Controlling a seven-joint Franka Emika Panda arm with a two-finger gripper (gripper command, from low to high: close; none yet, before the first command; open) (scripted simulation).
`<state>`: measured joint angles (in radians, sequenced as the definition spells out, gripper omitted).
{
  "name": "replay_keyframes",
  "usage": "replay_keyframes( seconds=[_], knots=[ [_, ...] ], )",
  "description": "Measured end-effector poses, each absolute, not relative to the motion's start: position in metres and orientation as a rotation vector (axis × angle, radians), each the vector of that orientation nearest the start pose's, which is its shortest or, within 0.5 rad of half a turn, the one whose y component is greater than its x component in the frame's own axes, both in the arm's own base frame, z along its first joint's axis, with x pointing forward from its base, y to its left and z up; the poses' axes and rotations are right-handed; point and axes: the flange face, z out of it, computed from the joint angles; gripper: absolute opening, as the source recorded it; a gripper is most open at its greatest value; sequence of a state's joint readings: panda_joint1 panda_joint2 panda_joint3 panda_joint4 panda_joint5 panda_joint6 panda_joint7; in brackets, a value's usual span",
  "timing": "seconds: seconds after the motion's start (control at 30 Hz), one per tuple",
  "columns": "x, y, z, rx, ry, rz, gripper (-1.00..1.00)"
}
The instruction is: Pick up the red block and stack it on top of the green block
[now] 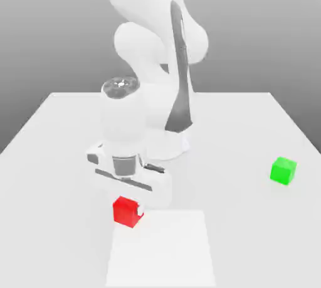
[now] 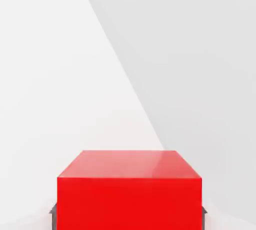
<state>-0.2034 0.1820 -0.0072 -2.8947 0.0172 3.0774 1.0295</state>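
Item: tool (image 1: 128,208). Carried on the white arm (image 1: 153,48), pointing straight down over the near part of the tabletop (image 1: 251,123). Jaws were drawn in against the two opposite sides of the red block (image 1: 127,211); the hand view showed dark finger pads (image 2: 52,214) flush against both side faces of that block. State: closed on the red block, with no gap visible at either pad.

Item: red block. Small plain cube, smooth faces, sitting on the tabletop directly beneath the tool, at the far corner of a brighter white square patch (image 1: 163,249). Whether it had left the surface could not be told. Handling, as judged: rigid, light for this tool, not fragile; the glossy faces looked somewhat slippery, so a grip across two flat parallel sides near mid-height, squarely centred as it appeared here, seemed the sound hold. An off-centre grip would risk the cube pivoting between the pads.

Item: green block (image 1: 283,170). Small plain cube, well apart from the red block, toward the exterior view's right and a little farther back on the tabletop. Nothing rested on it or touched it. Its flat top offered a narrow landing, so the red block would need to arrive level and centred.
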Motion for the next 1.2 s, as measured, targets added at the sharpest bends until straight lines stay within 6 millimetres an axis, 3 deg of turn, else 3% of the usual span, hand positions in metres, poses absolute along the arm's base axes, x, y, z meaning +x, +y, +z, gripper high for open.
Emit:
replay_keyframes(
  seconds=[0.27,0.33,0.57,0.77,0.97,1.2],
  knots=[
    [0.327,-0.072,0.198,-2.541,1.848,-0.001,-1.0],
    [0.33,-0.061,0.21,-2.532,1.854,-0.005,-1.0],
    [0.346,0.028,0.232,-2.465,1.906,-0.024,-1.0],
    [0.337,0.113,0.247,-2.409,1.951,-0.026,-1.0],
    [0.306,0.195,0.256,-2.364,1.998,-0.017,-1.0],
    [0.241,0.278,0.257,-2.325,2.06,-0.002,-1.0]
  ],
)
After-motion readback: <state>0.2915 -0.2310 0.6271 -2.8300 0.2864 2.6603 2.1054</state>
